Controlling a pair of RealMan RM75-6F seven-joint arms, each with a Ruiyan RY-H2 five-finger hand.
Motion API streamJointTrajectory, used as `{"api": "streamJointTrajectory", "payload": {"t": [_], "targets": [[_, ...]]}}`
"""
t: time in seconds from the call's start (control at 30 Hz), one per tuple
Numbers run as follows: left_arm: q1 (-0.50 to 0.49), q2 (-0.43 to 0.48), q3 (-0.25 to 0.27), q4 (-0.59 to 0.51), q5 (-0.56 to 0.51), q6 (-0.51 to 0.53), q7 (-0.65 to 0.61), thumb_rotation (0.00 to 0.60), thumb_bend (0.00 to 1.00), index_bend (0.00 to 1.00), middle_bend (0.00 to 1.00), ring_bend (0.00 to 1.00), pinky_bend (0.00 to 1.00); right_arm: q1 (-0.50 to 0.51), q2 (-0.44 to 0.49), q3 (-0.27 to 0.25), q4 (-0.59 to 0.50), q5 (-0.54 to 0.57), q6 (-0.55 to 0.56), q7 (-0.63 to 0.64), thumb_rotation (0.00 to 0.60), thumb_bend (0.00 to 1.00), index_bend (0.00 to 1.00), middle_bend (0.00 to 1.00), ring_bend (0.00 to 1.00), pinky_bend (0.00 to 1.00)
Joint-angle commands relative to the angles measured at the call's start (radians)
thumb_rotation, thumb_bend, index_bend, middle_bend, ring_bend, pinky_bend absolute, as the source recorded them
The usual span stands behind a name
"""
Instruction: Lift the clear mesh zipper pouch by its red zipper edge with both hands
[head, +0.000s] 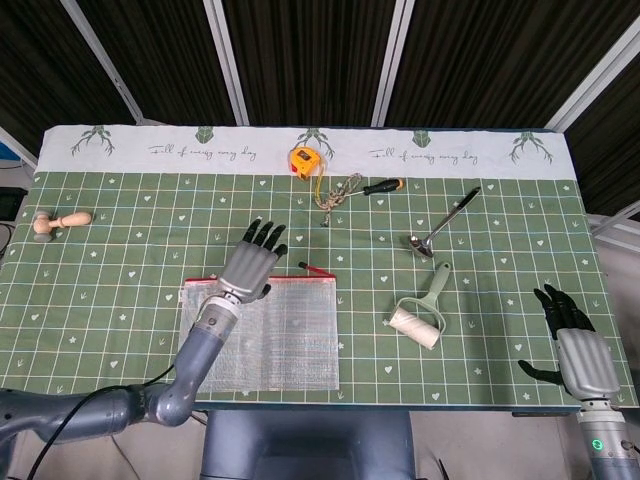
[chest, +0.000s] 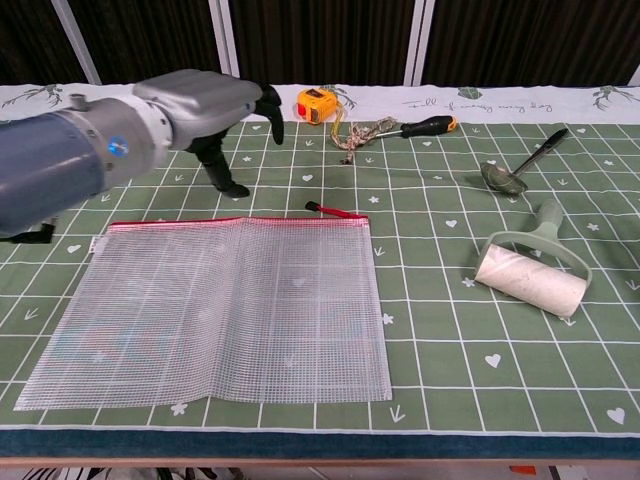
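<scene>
The clear mesh zipper pouch (head: 260, 335) (chest: 215, 310) lies flat on the green cloth near the front edge. Its red zipper edge (head: 270, 279) (chest: 235, 220) runs along the far side, with the red pull (chest: 335, 210) at the right end. My left hand (head: 250, 265) (chest: 205, 105) hovers above the zipper edge with its fingers spread, holding nothing. My right hand (head: 575, 345) hovers near the table's front right corner, fingers apart and empty; the chest view does not show it.
A lint roller (head: 420, 315) (chest: 530, 270) lies right of the pouch. Farther back are a spoon (head: 440, 228), a screwdriver (head: 382, 186), a cord (head: 335, 195) and a yellow tape measure (head: 303, 160). A wooden mallet (head: 58, 223) sits far left.
</scene>
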Motion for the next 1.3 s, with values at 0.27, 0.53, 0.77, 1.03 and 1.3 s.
{"api": "streamJointTrajectory", "payload": {"t": [0.27, 0.53, 0.77, 1.03, 1.3], "targets": [[-0.183, -0.189, -0.026, 0.289, -0.135, -0.030, 0.051, 0.600, 0.25, 0.39, 0.13, 0.00, 0.00, 0.002, 0.010, 0.002, -0.012, 0.016, -0.016, 0.021, 0.600, 0.14, 0.00, 0.00, 0.00, 0.18], [-0.257, -0.281, -0.033, 0.463, -0.177, -0.066, 0.023, 0.600, 0.26, 0.42, 0.13, 0.00, 0.00, 0.003, 0.015, 0.002, -0.018, 0.022, -0.025, 0.031, 0.600, 0.15, 0.00, 0.00, 0.00, 0.18], [-0.297, -0.342, -0.024, 0.576, -0.182, -0.106, -0.005, 0.600, 0.26, 0.43, 0.14, 0.00, 0.00, 0.004, 0.017, 0.003, -0.021, 0.030, -0.030, 0.036, 0.600, 0.16, 0.00, 0.00, 0.00, 0.18], [-0.329, -0.396, -0.025, 0.674, -0.166, -0.139, -0.046, 0.600, 0.28, 0.45, 0.14, 0.00, 0.00, 0.002, 0.020, 0.005, -0.023, 0.041, -0.035, 0.041, 0.600, 0.17, 0.00, 0.00, 0.00, 0.18], [-0.345, -0.424, -0.029, 0.734, -0.151, -0.157, -0.071, 0.600, 0.31, 0.48, 0.14, 0.00, 0.00, 0.002, 0.023, 0.006, -0.031, 0.046, -0.038, 0.045, 0.600, 0.18, 0.00, 0.00, 0.00, 0.18]]}}
